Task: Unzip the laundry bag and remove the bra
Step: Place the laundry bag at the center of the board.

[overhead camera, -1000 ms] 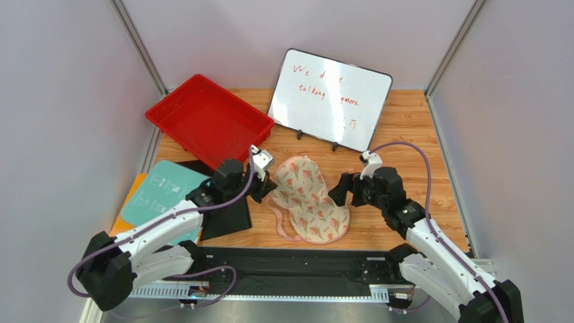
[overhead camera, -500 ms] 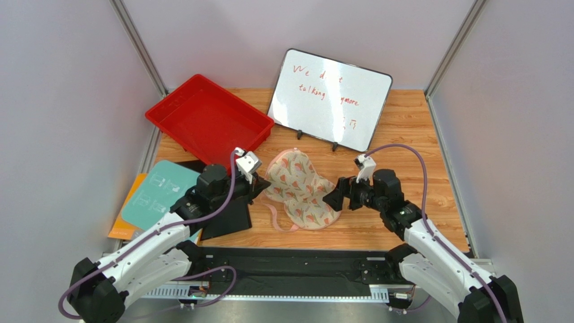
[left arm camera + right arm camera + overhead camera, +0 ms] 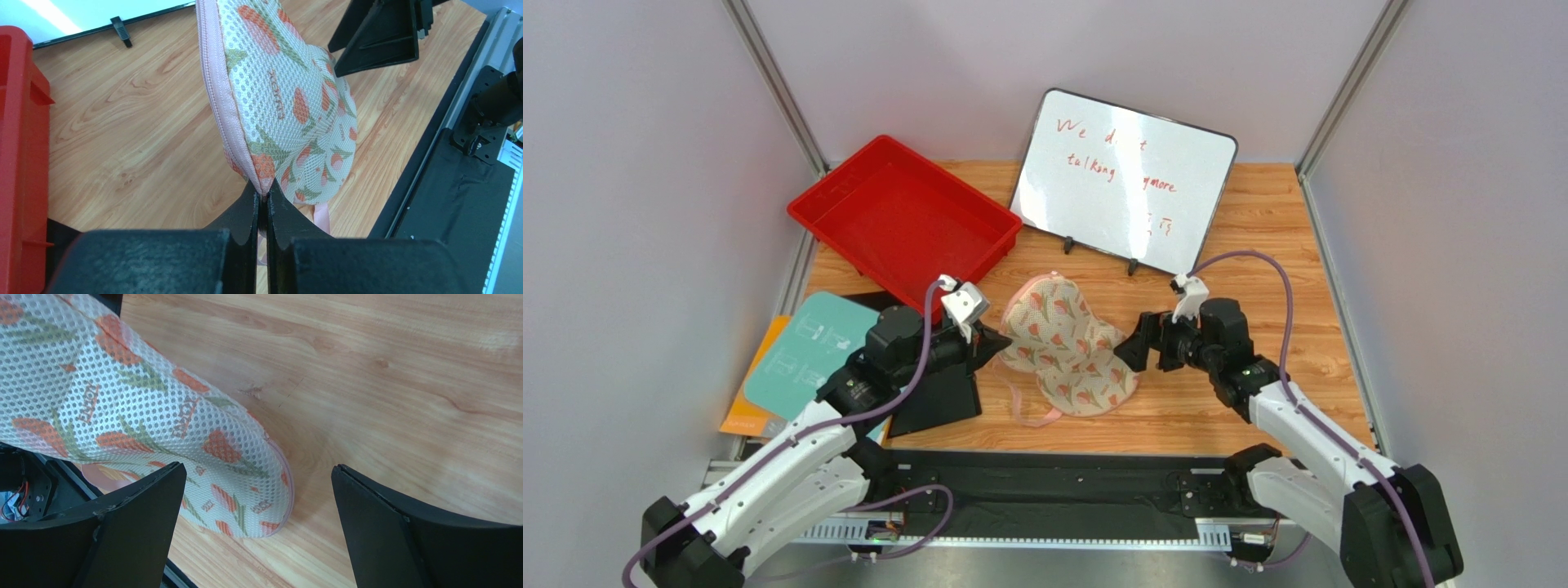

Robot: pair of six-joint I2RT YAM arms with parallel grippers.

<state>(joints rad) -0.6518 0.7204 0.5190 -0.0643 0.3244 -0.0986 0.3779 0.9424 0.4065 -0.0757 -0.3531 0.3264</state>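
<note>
The laundry bag (image 3: 1063, 346) is a cream mesh pouch with pink-red and green print and pink zipper edging, held up by its left edge over the middle of the wooden table. My left gripper (image 3: 990, 349) is shut on the pouch's left edge; in the left wrist view the pouch (image 3: 288, 98) rises from the pinched jaws (image 3: 263, 197). Its pink loop (image 3: 1032, 410) trails toward the near edge. My right gripper (image 3: 1133, 349) is open at the pouch's right end; in the right wrist view the pouch's (image 3: 153, 429) rounded end lies between the spread fingers (image 3: 258, 496) without touching them. The bra is hidden.
A red tray (image 3: 903, 218) stands at the back left. A whiteboard (image 3: 1124, 178) with red writing leans at the back centre. A teal card (image 3: 811, 349) on an orange sheet lies at the left, a black stand (image 3: 934, 398) beside it. A black rail (image 3: 1063, 484) runs along the near edge.
My left gripper has lifted the pouch's edge higher. My right gripper has hardly moved, staying by the pouch's right end.
</note>
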